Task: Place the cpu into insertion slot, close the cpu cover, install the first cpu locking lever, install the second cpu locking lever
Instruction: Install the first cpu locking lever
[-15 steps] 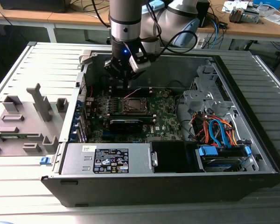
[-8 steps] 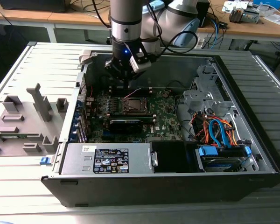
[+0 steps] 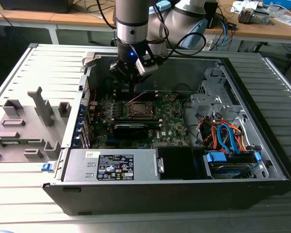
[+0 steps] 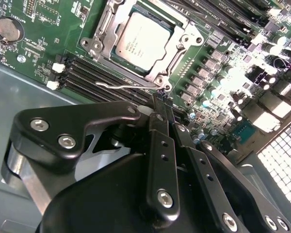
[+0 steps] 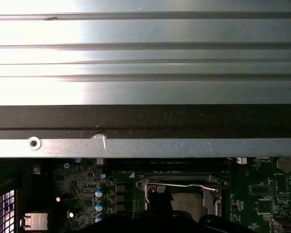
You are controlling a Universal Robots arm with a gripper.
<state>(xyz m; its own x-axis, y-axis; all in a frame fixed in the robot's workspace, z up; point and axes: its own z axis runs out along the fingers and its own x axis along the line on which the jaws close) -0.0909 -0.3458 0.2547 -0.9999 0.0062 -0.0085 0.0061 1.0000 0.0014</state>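
Arm: Universal Robots arm comes down from 12 o'clock in the exterior view into the open computer case, wrist over the far edge of the motherboard.
Gripper: gripper seen from behind in the second wrist view; the two black fingers lie pressed side by side, closed together, tips just beside the near rim of the socket, at about 6 o'clock from it. Whether the tips touch the wire lever cannot be told.
Gripper, exterior view: gripper sits at 12 o'clock of the socket, close above the board.
CPU: cpu, silver-grey top, lies flat inside the insertion slot.
Cover: cpu cover is down around the chip; the chip's top shows through the cut-out centre.
Lever: one thin wire locking lever stands raised at a slant from the socket corner by the fingertips, its free end over the black memory slots.
First wrist view: socket frame with the wire lever across it; case wall runs above it.
Coin cell: round battery at 9 o'clock of the socket in the second wrist view.
Other: power supply at 6 o'clock in the case; drive cables at 3 o'clock; grey fixture blocks outside the case at 9 o'clock.
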